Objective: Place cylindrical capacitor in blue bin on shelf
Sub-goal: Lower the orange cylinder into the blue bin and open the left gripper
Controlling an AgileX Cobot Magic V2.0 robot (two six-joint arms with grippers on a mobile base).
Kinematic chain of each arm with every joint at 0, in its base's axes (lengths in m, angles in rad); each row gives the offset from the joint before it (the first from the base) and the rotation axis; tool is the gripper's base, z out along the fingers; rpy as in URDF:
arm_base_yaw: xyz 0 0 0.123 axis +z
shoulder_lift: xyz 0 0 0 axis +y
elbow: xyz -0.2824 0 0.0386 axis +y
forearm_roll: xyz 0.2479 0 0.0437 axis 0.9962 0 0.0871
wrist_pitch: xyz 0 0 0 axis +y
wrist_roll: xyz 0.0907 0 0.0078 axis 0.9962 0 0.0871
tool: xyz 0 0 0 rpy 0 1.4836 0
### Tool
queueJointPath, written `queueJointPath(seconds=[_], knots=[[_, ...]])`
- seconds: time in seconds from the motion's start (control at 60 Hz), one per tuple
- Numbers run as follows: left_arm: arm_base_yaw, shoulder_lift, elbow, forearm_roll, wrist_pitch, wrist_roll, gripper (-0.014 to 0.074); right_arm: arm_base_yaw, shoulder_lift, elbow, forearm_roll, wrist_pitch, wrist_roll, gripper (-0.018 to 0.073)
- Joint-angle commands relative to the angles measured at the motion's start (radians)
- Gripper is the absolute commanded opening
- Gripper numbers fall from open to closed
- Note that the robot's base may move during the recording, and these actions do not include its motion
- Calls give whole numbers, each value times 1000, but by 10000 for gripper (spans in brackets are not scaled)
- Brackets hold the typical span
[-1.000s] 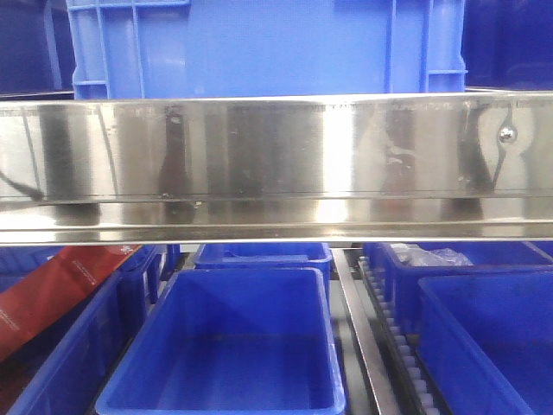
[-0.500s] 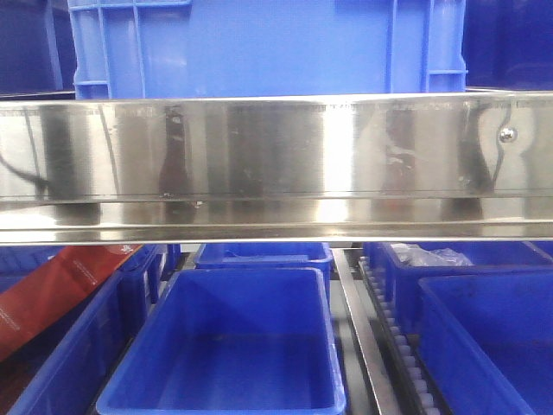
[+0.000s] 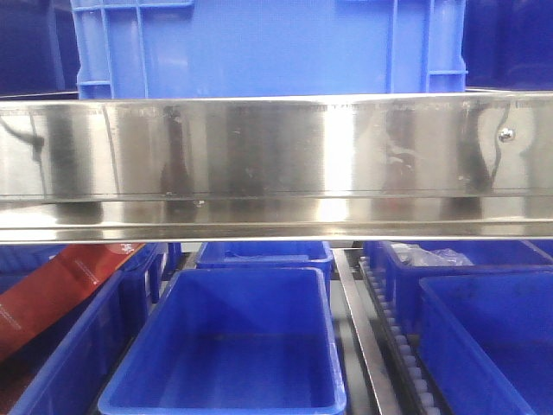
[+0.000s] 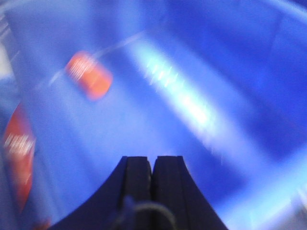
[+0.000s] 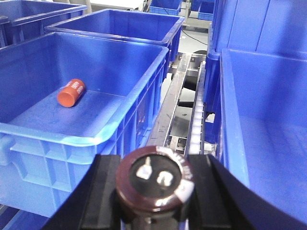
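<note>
My right gripper (image 5: 156,165) is shut on the cylindrical capacitor (image 5: 156,181), a dark brown cylinder whose shiny end with two metal terminals faces the camera. It hangs above the gap between a blue bin (image 5: 76,136) on the left and another blue bin (image 5: 229,115) on the right. The left bin holds one orange cylinder (image 5: 71,92). My left gripper (image 4: 153,160) is shut and empty over a blurred blue bin floor (image 4: 201,62) where an orange cylinder (image 4: 88,75) lies. The shelf's steel rail (image 3: 276,164) crosses the front view, with a blue bin (image 3: 233,346) below it. Neither gripper shows there.
A roller track (image 5: 196,115) runs between the two bins below the capacitor. A large blue crate (image 3: 259,43) stands on the upper shelf level. A red packet (image 3: 52,294) lies in the left lane, and a bin with a clear bag (image 3: 432,257) at the right.
The front view has shifted very slightly, and the reflections on the steel rail have moved a little. Nothing else differs.
</note>
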Motion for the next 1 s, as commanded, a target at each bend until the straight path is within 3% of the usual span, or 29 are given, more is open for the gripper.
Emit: queueJointPath(seconds=[0.0,0.1,0.25,0.367,0.5,0.683,0.983], knots=[[4,-102,104,-1,-45,-32,-60,0,-3,-1,3,-31,-6,-168],[4,-260,290,7,-151,-63,-60,0,-3,-1,5,-25,-6,-168],[4,-518,553,79,-289,-177,-60,0,-3,-1,5,-6,-6,-168],[4,-701,721,153,-318,-262,-60,0,-3,-1,5,4,-6,-168],[4,-875,867,185,-318,-293,-60,0,14,-19,5,2,-6,-168],[4,-1035,970,188,-315,-296,-60,23,111,-139,7,21,-15,-168],[4,-1083,993,161,-311,-296,-60,214,386,-417,7,43,-43,-168]])
